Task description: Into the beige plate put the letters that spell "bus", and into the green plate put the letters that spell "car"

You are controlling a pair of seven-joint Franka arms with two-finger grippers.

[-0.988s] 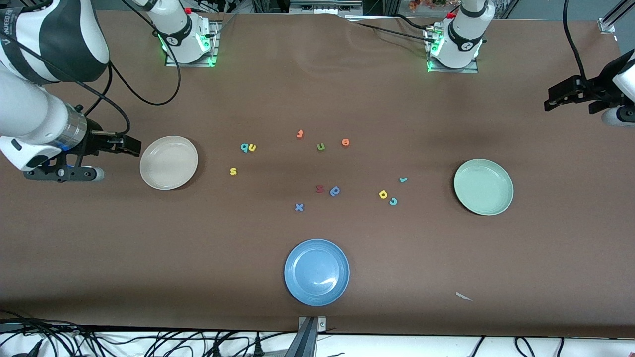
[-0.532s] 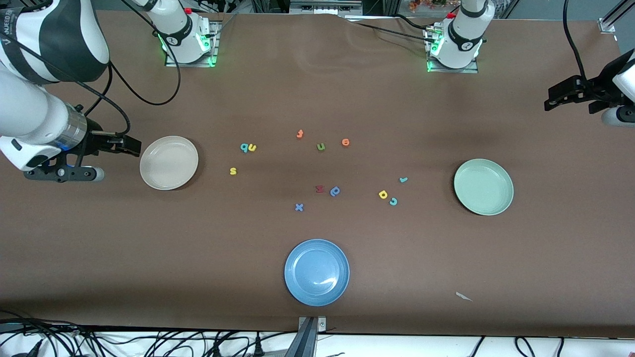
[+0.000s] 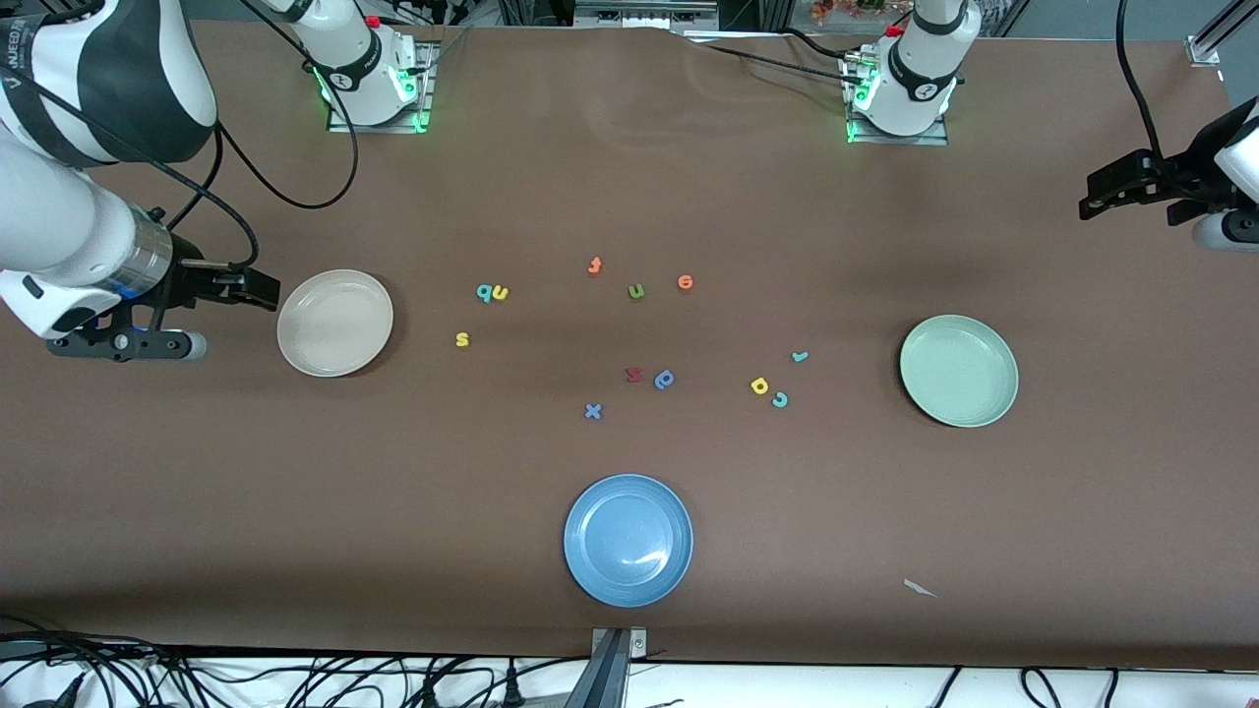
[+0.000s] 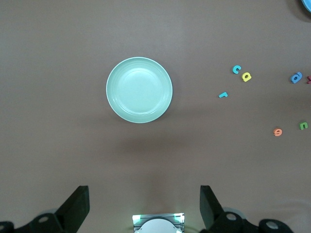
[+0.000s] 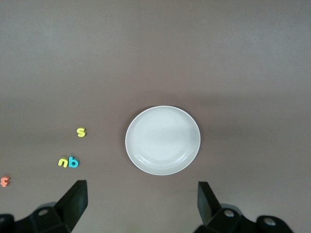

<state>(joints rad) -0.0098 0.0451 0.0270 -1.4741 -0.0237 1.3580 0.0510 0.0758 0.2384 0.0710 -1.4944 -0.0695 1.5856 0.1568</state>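
Left gripper [image 4: 144, 208] hangs wide open, high above the green plate [image 4: 139, 90]; right gripper [image 5: 141, 206], equally spread and holding nothing, hangs over the beige plate [image 5: 163, 140].

left arm [image 3: 1205, 167]: cut off by the front view's edge; only its wrist and the gripper body show there. right arm [image 3: 79, 147]: upper links run out of the same view at the corner. in both wrist views each gripper's own fingers are cropped at the frame's edge, tips only partly seen. blue plate [image 4: 307, 4]: a sliver at the left wrist view's corner, the rest cropped. red letter [image 4: 309, 81]: cut by that view's edge, shape unreadable; in the front view it is too small to read. orange letter [image 5: 4, 181]: partly cropped in the right wrist view. pale scrap [image 3: 920, 588] near the table's front edge: too small to identify.
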